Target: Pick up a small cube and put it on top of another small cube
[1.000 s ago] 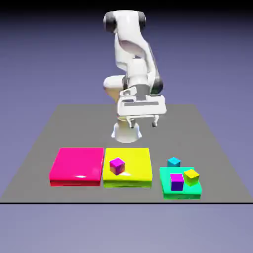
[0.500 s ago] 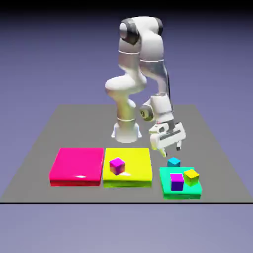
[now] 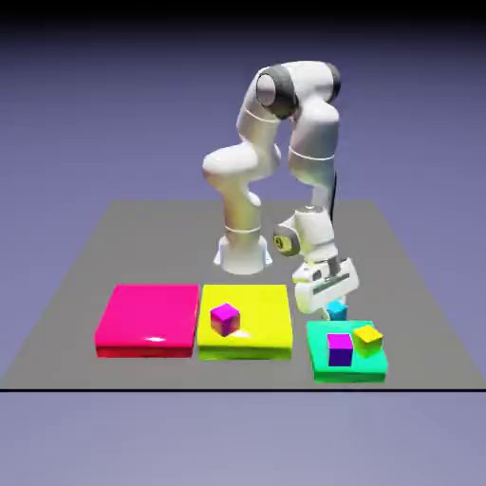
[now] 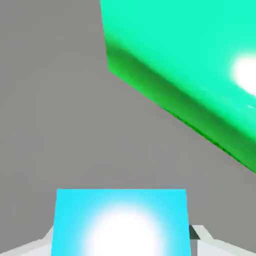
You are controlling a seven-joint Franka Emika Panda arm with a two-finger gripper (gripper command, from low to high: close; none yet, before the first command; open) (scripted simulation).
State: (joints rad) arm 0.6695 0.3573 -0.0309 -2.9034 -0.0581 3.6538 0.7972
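1 gripper [image 3: 336, 311] grips the cyan-blue cube [image 3: 337, 310].

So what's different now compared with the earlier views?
The arm swung toward the exterior view's right and came down, and its fingers closed on the blue cube behind the green block. The pink cube, purple cube, yellow cube and the blocks stayed put.
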